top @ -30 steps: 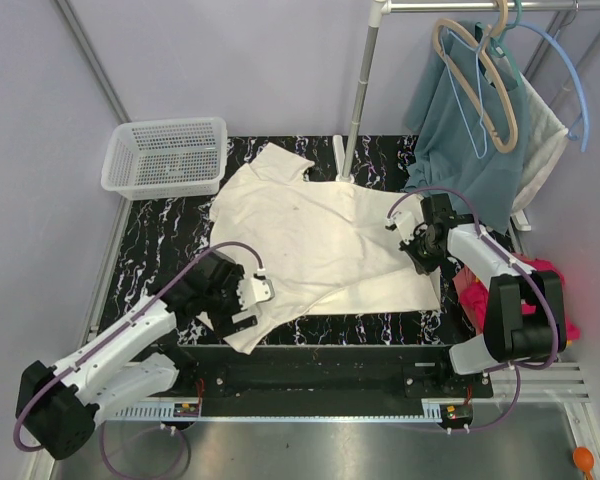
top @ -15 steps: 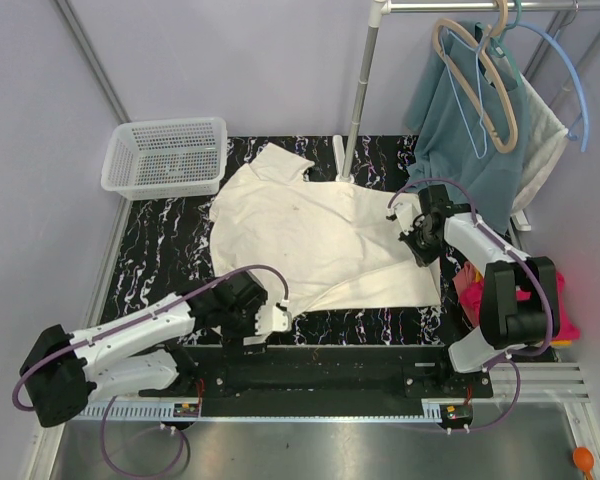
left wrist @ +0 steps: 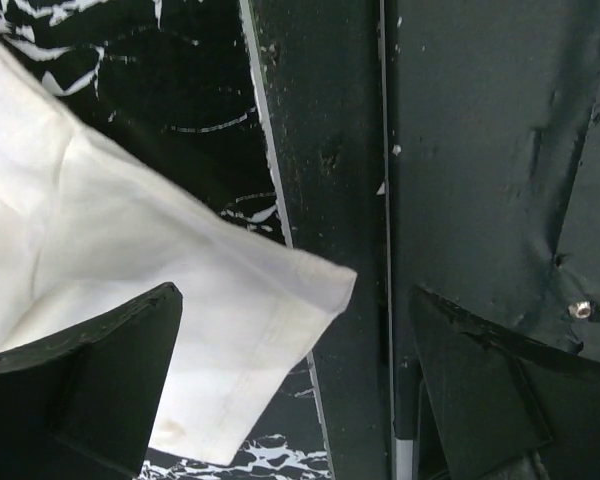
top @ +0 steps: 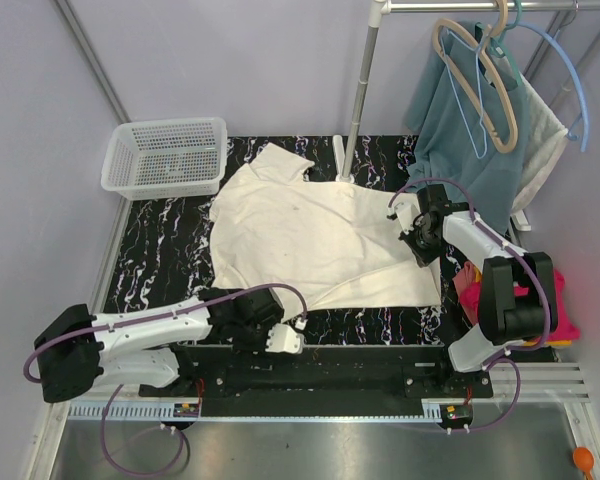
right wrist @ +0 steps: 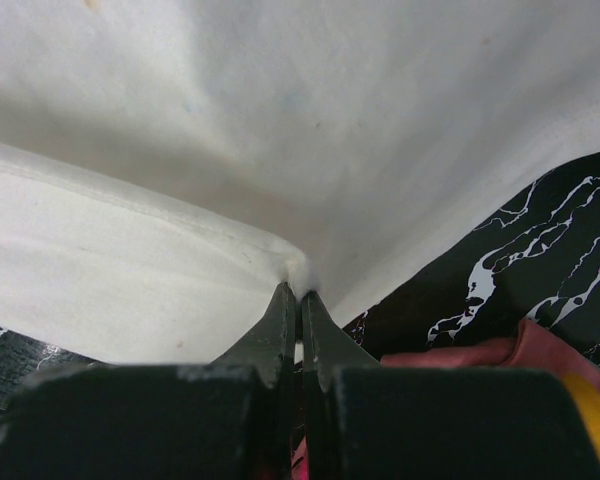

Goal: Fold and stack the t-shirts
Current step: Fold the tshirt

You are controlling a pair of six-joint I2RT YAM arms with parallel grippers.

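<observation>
Presently my right gripper (right wrist: 300,290) pinches the cream shirt (top: 310,235) by its edge, probably for tension; left gripper (left wrist: 295,345) gapes wide above a corner.

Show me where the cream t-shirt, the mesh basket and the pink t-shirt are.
cream t-shirt (top: 310,235): top view, middle of its body.
mesh basket (top: 165,178): top view, its near wall.
pink t-shirt (right wrist: 480,355): right wrist view, its upper edge.

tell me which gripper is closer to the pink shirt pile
Right. The right gripper, pinching the cream shirt at its edge, sits just beside the pink shirts. The left gripper hangs open at the table near edge, well to their left.
</observation>
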